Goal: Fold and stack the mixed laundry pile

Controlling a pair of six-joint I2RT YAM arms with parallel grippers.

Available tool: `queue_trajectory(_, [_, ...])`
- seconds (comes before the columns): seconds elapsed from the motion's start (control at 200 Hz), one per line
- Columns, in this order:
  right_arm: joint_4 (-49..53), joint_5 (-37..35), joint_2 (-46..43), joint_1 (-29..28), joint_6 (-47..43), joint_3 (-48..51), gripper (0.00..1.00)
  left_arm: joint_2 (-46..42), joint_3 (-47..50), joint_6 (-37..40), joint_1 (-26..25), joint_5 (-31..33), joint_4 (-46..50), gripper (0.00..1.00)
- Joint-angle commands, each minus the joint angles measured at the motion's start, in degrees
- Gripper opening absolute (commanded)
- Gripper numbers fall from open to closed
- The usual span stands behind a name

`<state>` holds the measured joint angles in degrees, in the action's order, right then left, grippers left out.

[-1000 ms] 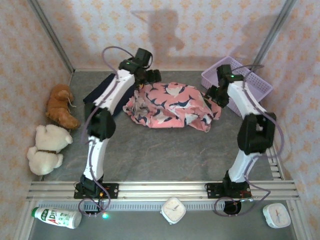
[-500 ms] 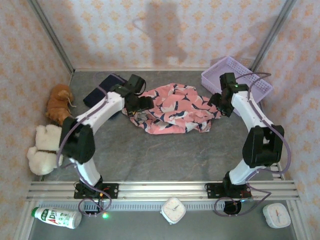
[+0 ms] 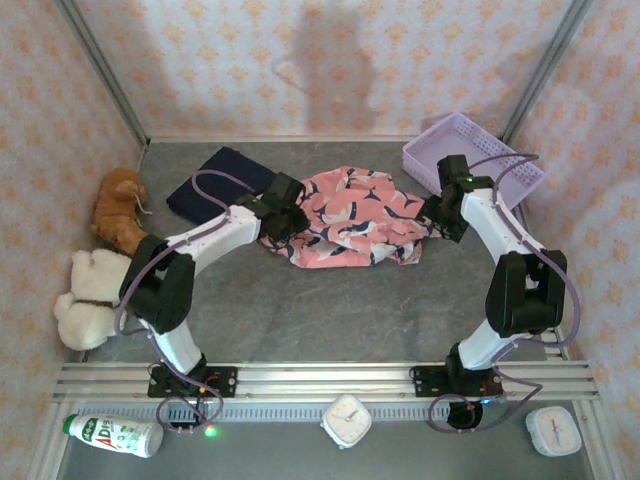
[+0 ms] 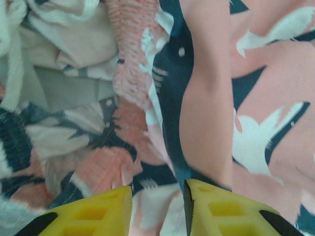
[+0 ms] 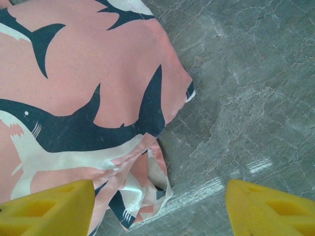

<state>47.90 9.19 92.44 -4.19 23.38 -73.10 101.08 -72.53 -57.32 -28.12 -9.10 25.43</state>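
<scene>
The salmon-pink shark-print garment (image 3: 350, 215) lies crumpled at the middle back of the table. A dark navy garment (image 3: 225, 178) lies flat to its left. My left gripper (image 3: 283, 222) hovers over the pink garment's left part. In the left wrist view its yellow jaws (image 4: 157, 211) are drawn close, with nothing between them and the shark cloth (image 4: 206, 98) below. My right gripper (image 3: 437, 215) hangs at the garment's right edge. In the right wrist view it (image 5: 160, 211) stands wide open above the cloth's corner (image 5: 147, 191) and bare grey table (image 5: 246, 98), holding nothing.
A lavender lattice basket (image 3: 475, 160) stands at the back right, close behind my right arm. A brown plush (image 3: 120, 210) and a cream plush (image 3: 92, 295) sit by the left wall. A bottle (image 3: 115, 435) and a clock (image 3: 347, 420) lie beyond the front rail.
My left arm came down from the back to above the pink garment's left part and its jaws narrowed. The navy garment is now uncovered. The right gripper shifted slightly.
</scene>
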Motion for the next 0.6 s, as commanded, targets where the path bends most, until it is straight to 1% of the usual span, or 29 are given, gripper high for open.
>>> queue_trajectory(0.0, [-0.8, -1.6, 0.1, -0.1, 0.7, 0.7, 0.70, 5.3, -4.6, -4.3, -0.1, 2.6, -2.7, 0.38])
queue_trajectory(0.08, [-0.7, -1.7, -0.1, 0.0, 0.9, 0.9, 0.70, 7.9, -8.0, -4.4, -0.4, 2.3, -1.0, 0.42])
queue_trajectory(0.115, [-0.9, -1.9, -0.2, 0.0, 0.8, 1.0, 0.70, 10.4, -8.9, -4.5, -0.5, 2.4, -0.2, 0.43])
queue_trajectory(0.28, [-2.0, -3.0, -0.9, 0.0, 1.0, 1.8, 0.70, 13.0, -9.1, -4.8, -0.9, 1.3, 0.2, 0.49])
queue_trajectory(0.41, [-3.5, -4.3, 0.0, 0.1, 1.0, 2.3, 0.70, 15.6, -10.4, -3.8, -0.9, 1.9, 3.2, 0.54])
queue_trajectory(0.51, [-5.6, -3.0, 2.4, 0.2, 1.3, 2.3, 0.70, 18.0, -12.2, -3.2, -0.7, 2.6, 4.8, 0.53])
queue_trajectory(0.545, [-6.6, -1.8, 3.4, 0.2, 1.6, 2.2, 0.70, 18.7, -13.0, -2.9, -0.6, 2.6, 5.2, 0.49])
queue_trajectory(0.595, [-8.5, -0.1, 4.7, 0.2, 2.5, 2.4, 0.71, 19.5, -14.3, -2.5, -0.4, 2.7, 5.9, 0.41])
